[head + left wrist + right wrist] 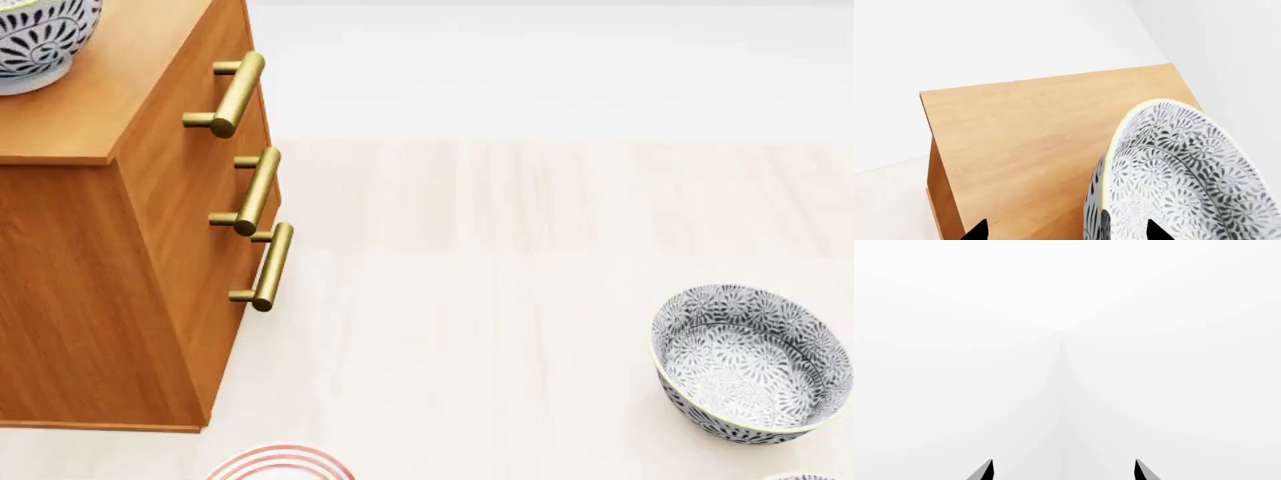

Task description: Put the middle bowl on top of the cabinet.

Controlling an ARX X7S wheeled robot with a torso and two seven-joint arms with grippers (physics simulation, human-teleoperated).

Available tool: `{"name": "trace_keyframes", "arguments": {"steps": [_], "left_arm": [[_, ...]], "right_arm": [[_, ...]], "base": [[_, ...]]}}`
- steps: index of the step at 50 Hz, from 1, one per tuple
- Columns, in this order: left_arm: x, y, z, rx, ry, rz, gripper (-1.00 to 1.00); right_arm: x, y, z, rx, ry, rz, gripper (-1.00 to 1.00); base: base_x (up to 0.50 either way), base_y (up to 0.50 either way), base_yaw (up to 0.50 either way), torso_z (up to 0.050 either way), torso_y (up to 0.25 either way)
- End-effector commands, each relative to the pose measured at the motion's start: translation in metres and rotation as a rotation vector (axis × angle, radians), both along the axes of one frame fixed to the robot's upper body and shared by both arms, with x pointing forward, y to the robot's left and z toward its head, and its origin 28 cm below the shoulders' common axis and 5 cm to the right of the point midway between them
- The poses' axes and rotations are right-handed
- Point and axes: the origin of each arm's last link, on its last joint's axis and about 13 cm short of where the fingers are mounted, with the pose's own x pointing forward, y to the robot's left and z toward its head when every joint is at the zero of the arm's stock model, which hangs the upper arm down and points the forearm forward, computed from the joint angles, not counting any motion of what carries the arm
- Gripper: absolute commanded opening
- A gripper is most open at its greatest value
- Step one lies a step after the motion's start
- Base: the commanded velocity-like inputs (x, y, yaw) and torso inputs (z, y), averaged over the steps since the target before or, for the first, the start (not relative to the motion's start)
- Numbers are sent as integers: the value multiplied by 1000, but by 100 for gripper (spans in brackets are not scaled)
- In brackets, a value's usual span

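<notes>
Left tool (pixel 1064 231) spread, beside middle bowl (pixel 1181 175)

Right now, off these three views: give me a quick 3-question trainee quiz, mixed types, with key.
1. True or false: a deep white ceramic bowl with grey-blue floral pattern is on top of the tall orange-brown wooden cabinet.
2. How many brass bar handles show in the head view? A two, B three, C four.
3. Fill in: the right gripper is ___ (open/shut).
Key: 1 true; 2 B; 3 open.
</notes>
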Motion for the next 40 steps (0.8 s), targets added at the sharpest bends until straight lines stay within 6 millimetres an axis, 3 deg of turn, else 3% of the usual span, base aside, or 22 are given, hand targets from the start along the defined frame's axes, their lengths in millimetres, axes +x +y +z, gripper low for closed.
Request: {"name": "trace_keyframes", "arguments": {"steps": [1, 6, 16, 40], "left_arm": [[1, 3, -2, 40, 20, 34, 100], [0, 4, 7, 145, -27, 70, 100], [-20, 0, 52, 292, -206, 99, 100], [-87, -19, 42, 674, -542, 47, 100]], "right_arm": [[0, 0, 0, -2, -1, 2, 100], [-1, 0, 0, -3, -4, 1, 100], [-1, 0, 0, -4, -3, 4, 100], [5, 2, 0, -13, 6, 21, 100]], "base": [[0, 0, 0, 0, 0], [0, 0, 0, 0, 0], [0, 0, 0, 0, 0], [0, 0, 0, 0, 0]]}}
